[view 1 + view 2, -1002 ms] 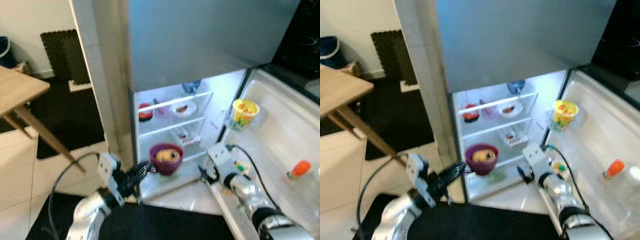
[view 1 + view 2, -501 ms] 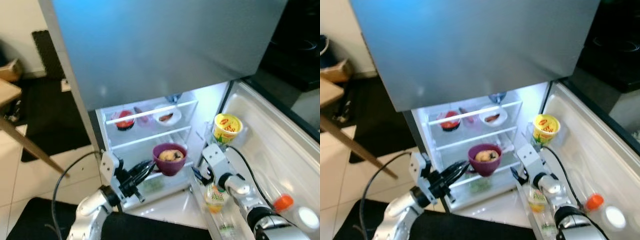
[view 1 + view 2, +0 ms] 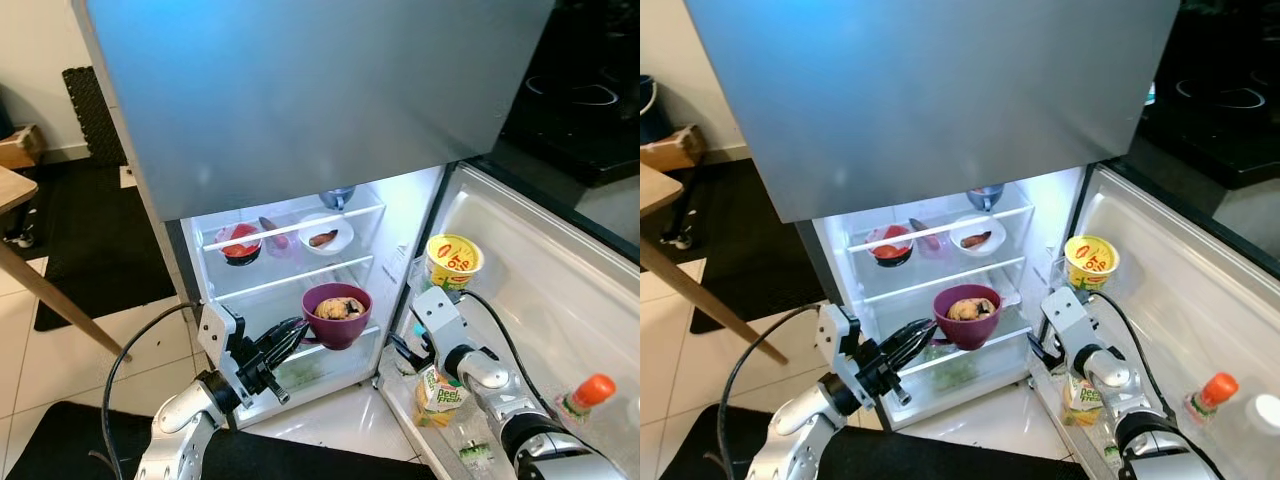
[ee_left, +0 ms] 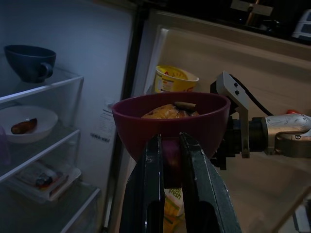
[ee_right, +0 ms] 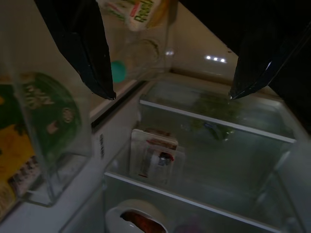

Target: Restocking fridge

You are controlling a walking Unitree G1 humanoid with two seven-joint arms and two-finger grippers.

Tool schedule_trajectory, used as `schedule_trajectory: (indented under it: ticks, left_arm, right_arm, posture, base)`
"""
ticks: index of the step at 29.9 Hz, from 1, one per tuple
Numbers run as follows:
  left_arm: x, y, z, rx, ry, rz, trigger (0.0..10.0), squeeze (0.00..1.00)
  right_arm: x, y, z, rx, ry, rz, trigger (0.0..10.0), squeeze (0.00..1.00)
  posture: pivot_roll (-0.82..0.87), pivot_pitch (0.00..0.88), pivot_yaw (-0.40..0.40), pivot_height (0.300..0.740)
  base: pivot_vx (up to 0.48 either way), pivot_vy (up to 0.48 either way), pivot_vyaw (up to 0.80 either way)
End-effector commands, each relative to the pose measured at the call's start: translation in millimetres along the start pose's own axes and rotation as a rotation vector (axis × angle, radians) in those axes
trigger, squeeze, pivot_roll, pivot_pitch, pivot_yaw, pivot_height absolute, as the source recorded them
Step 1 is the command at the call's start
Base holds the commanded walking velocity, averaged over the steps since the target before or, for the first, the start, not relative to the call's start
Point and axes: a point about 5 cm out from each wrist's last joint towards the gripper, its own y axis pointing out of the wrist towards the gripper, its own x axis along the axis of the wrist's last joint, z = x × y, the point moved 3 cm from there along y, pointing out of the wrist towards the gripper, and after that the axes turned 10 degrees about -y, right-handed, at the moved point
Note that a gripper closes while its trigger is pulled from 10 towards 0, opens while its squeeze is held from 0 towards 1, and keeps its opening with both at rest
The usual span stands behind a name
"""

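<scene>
Before the open fridge (image 3: 400,215), my left gripper (image 3: 290,335) pinches one purple bowl (image 3: 337,315); right gripper (image 3: 405,350) spread.

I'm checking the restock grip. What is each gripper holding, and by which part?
The left gripper is shut on the purple bowl, pinching its handle on the side. The right gripper is open and holds nothing.

fridge shelf (image 3: 290,226), red bowl (image 3: 240,243), white plate (image 3: 327,236)
</scene>
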Motion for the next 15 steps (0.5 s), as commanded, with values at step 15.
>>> schedule_trajectory:
  ticks: [15]
  left_arm:
    - [4.1, -4.7, 8.4, 0.049, 0.020, -0.019, 10.0, 0.00]
  right_arm:
    - [-4.5, -1.8, 42.8, 0.208, 0.047, -0.032, 10.0, 0.00]
  posture:
    - [-0.04, 0.044, -0.016, 0.740]
  base:
    - [0.000, 0.000, 0.21]
